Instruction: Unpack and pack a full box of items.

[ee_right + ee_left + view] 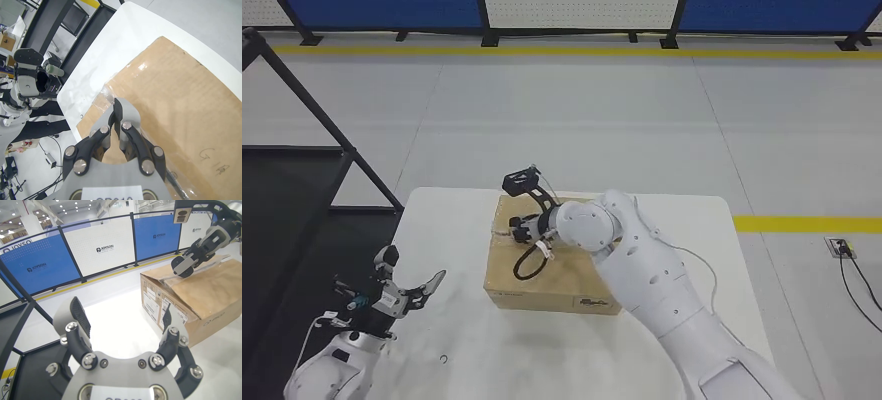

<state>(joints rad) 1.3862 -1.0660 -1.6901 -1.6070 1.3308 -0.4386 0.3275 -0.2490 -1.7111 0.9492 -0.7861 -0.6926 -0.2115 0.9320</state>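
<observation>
- Top view: the cardboard box stands on the white table, about midway across it, with its top flaps down.
- The right gripper sits over the box's top, near the edge that faces the left arm.
- Right wrist view: the right gripper has its fingers pressed together, tips at the end of the clear tape along the seam of the box. Whether any tape is caught between them cannot be told.
- Left wrist view: the right gripper's tips touch the top flap of the box, just beside a crumpled corner.
- The left gripper holds nothing, fingers spread wide above the table, well apart from the box.
- Top view: the left gripper hangs at the table's near left edge.
</observation>
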